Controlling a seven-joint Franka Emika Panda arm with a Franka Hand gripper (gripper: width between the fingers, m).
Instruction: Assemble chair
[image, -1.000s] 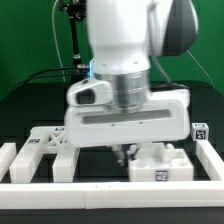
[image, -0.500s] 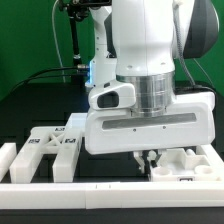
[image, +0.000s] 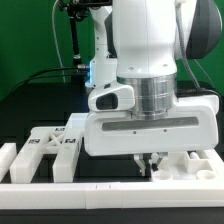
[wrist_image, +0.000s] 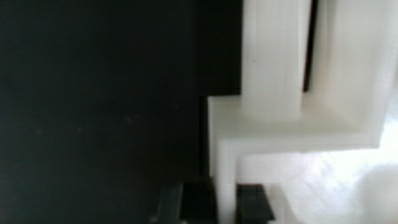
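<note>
Arm (image: 148, 50) shifted to exterior view's right, 1 hand (image: 152, 161) closed on 1 chair part (image: 190, 170)

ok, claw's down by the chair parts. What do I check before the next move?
1. The claw shut: ok, jaws closed on the holed chair part's thin wall.
2. The claw touching the holed chair part on the exterior view's right: ok. The wrist view shows a white stepped edge close to the fingertips.
3. The tagged chair parts on the exterior view's left are away from the claw: ok, well apart.
4. Contact zone visible from the exterior view: not ok, the arm hides much of it.
</note>
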